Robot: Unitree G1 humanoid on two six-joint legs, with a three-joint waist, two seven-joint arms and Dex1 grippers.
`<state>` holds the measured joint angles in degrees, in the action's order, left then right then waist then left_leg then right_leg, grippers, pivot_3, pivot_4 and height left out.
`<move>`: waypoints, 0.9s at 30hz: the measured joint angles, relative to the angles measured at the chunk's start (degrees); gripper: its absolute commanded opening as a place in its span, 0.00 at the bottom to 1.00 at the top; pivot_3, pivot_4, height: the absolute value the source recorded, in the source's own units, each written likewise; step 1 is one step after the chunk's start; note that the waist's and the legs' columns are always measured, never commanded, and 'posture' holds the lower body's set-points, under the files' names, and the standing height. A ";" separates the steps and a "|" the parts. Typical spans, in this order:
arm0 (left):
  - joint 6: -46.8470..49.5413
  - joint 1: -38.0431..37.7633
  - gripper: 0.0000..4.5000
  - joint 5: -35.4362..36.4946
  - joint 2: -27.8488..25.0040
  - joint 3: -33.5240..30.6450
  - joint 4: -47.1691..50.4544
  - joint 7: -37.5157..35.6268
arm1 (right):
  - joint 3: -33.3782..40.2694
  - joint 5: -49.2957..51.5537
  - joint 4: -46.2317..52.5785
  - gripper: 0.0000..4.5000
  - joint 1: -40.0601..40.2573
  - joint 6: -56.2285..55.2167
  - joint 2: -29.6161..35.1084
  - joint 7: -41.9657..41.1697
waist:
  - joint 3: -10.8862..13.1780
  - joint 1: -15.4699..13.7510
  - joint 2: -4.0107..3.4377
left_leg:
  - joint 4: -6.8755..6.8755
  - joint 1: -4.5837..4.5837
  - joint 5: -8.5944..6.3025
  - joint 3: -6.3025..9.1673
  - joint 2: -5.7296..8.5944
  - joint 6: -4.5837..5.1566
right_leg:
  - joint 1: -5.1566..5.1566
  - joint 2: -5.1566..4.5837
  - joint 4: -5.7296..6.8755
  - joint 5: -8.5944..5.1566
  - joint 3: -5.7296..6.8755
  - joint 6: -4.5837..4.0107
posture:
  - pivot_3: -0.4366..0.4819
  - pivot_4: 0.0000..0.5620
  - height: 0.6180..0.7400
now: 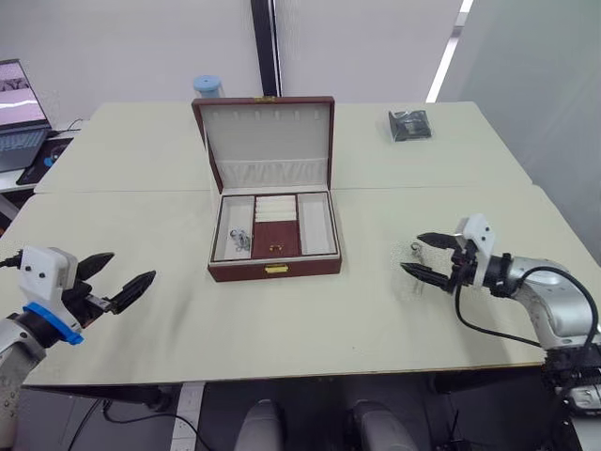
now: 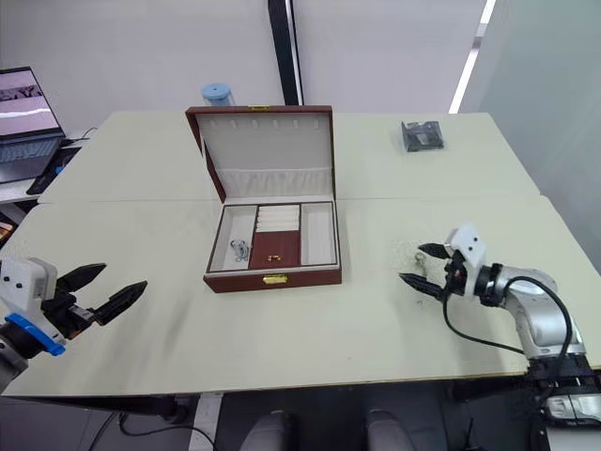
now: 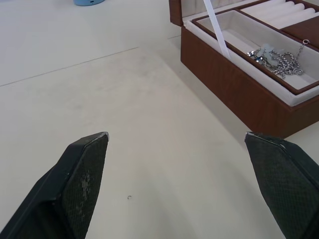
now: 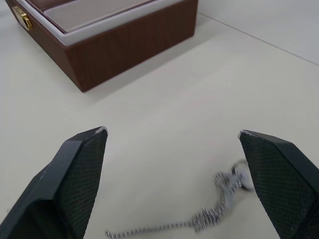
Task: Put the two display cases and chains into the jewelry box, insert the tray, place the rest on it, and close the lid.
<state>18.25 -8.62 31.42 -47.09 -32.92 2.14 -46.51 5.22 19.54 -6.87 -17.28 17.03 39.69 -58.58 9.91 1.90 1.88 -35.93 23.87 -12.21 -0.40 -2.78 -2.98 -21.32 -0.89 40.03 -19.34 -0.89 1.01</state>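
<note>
The jewelry box [image 1: 273,240] stood open at the middle of the table [image 1: 282,319], its lid [image 1: 267,141] raised on the far side. The tray [image 1: 276,225] was seen already seated inside, with a small heap of chains [image 3: 279,57] in its left compartment. One chain [image 4: 209,216] lay on the table to the right of the box, between the spread fingers of the right gripper [image 1: 430,256], whose jaws were wide open and held nothing. The left gripper [image 1: 117,280] was poised near the left edge, equally wide open and empty. A dark packet [image 1: 409,124] lay at the far right. The thin chain could easily be pinched only at one end and slip free, or be pushed along the smooth tabletop by a fingertip. The display cases could not be made out.
</note>
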 measured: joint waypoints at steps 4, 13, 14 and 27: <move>-0.70 1.05 1.00 -0.90 -0.40 -0.21 -2.34 -0.83 | 4.30 0.10 -1.06 0.99 3.23 -1.57 0.69 1.37 | 0.00 -0.10 0.00 | 0.00 0.00 0.00 0.01 0.01 0.00 | 0.02 0.00 0.00 0.00 0.01 0.00 | 0.48 0.27 1.00; -1.47 1.91 1.00 -2.33 -0.40 -0.21 -4.18 -1.66 | 4.98 -0.45 -4.73 0.99 4.56 -4.33 0.60 3.62 | 0.00 -0.09 0.00 | -0.01 0.00 0.00 -0.02 0.01 0.00 | 0.02 -0.01 0.00 0.00 -0.02 0.00 | 0.48 0.27 1.00; -1.47 1.91 1.00 -2.38 -0.38 -0.21 -4.18 -1.64 | 4.98 -0.44 -4.81 0.99 4.55 -4.44 0.60 3.69 | 0.00 -0.10 0.00 | -0.01 0.00 0.00 -0.02 0.01 0.00 | 0.02 -0.01 0.00 0.00 -0.02 0.00 | 0.48 0.27 1.00; -2.88 1.31 1.00 -2.74 2.35 0.09 -1.46 -1.61 | 4.98 -0.37 -6.23 0.99 4.41 -5.71 -0.51 4.82 | 0.00 -0.12 0.01 | -0.03 -0.02 0.00 0.00 0.01 -0.01 | 0.07 -0.01 0.01 0.00 0.00 0.00 | 0.48 0.27 1.00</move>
<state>15.37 -7.30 28.68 -44.75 -32.83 0.69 -48.12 10.20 19.17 -13.10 -12.87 11.32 39.18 -53.75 9.90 1.79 1.88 -35.96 23.85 -12.21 -0.40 -2.76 -2.99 -21.25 -0.90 40.03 -19.34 -0.90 1.02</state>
